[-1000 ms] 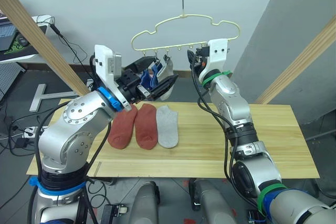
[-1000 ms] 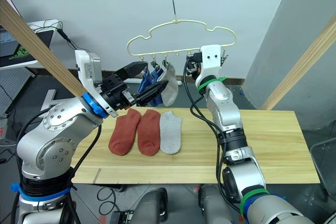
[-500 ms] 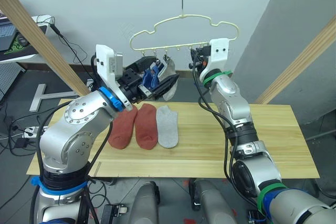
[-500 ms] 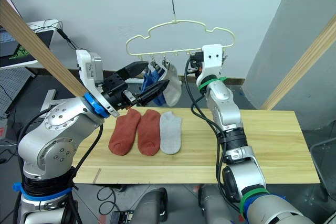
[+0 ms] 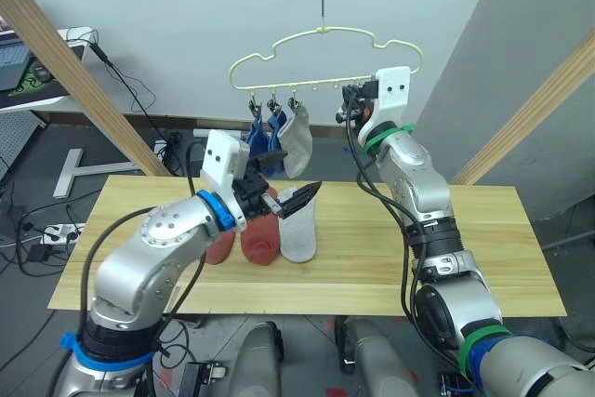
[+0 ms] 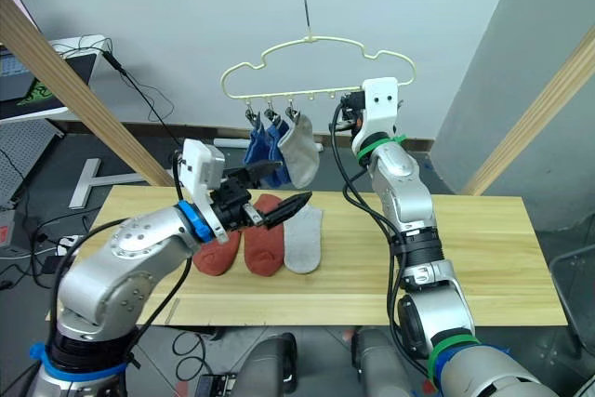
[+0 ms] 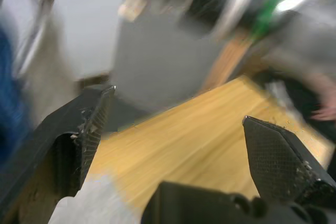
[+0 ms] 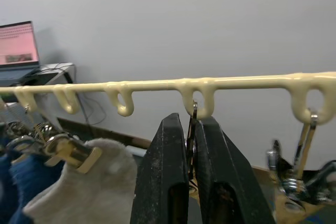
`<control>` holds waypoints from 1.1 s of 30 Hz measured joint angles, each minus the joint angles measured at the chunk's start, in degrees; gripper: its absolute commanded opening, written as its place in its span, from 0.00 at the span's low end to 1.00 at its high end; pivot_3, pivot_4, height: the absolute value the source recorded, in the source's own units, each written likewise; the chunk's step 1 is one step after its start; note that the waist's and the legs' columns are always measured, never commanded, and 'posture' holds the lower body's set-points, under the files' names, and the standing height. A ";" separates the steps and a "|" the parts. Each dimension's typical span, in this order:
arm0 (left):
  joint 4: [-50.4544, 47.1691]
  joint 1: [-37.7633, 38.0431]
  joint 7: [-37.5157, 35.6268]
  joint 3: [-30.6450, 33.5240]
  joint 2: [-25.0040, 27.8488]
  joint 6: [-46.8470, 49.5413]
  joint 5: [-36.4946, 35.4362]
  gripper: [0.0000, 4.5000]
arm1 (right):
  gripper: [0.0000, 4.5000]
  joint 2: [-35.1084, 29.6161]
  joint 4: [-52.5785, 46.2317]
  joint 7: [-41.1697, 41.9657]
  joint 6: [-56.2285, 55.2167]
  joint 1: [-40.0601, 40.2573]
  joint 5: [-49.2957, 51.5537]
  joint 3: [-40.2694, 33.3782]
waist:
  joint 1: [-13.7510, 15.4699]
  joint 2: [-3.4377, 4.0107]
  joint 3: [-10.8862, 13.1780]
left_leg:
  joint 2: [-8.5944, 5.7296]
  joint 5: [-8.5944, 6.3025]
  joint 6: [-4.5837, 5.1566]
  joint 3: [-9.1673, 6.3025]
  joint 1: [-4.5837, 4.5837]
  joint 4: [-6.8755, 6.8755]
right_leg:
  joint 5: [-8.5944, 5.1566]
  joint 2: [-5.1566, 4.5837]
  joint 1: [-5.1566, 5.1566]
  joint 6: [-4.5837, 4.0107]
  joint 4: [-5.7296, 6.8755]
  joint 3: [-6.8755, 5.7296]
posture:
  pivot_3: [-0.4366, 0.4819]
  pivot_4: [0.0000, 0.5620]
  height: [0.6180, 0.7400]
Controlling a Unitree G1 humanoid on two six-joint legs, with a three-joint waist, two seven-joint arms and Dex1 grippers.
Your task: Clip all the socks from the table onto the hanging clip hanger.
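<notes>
head cam: left gripper (image 5: 286,194) wide open, empty, over the two red socks (image 5: 249,234) and grey sock (image 5: 298,230) on the table (image 5: 483,239); three socks (image 5: 279,137) hang from clip hanger (image 5: 321,58) | right wrist: right gripper (image 8: 191,145) pinching a clip (image 8: 193,109)

bare table (image 5: 465,230) right of the socks (image 5: 279,230), hung socks (image 5: 279,137) crowding hanger's (image 5: 321,81) left clips

Even daylight, blurred left-wrist picture
</notes>
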 measured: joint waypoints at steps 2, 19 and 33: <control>7.39 1.64 1.42 -3.78 -2.19 -2.79 4.90 1.00 | 0.00 -0.41 -1.22 0.49 1.10 0.78 0.35 0.03 | 0.00 0.00 0.03 | 0.00 0.00 0.00 0.04 -0.05 0.02 | 0.00 0.00 -0.06 0.00 -0.01 0.00 | 0.48 0.50 1.00; 48.01 -12.52 3.03 -7.75 -13.95 -18.17 22.56 1.00 | 0.00 -1.68 -7.21 -0.40 6.28 2.40 0.75 0.42 | -0.26 -0.01 0.03 | -0.01 0.03 0.06 0.04 -0.06 -0.01 | 0.01 0.06 -0.05 0.02 0.03 -0.09 | 0.42 0.50 1.00; 47.18 -11.04 -3.00 -8.34 -14.55 -19.79 25.16 0.32 | 0.00 -1.96 -8.15 -0.44 7.45 2.84 0.80 0.36 | -0.65 0.00 0.03 | 0.04 0.03 0.06 0.03 -0.04 0.01 | 0.01 0.04 -0.02 0.02 0.03 -0.06 | 0.41 0.53 1.00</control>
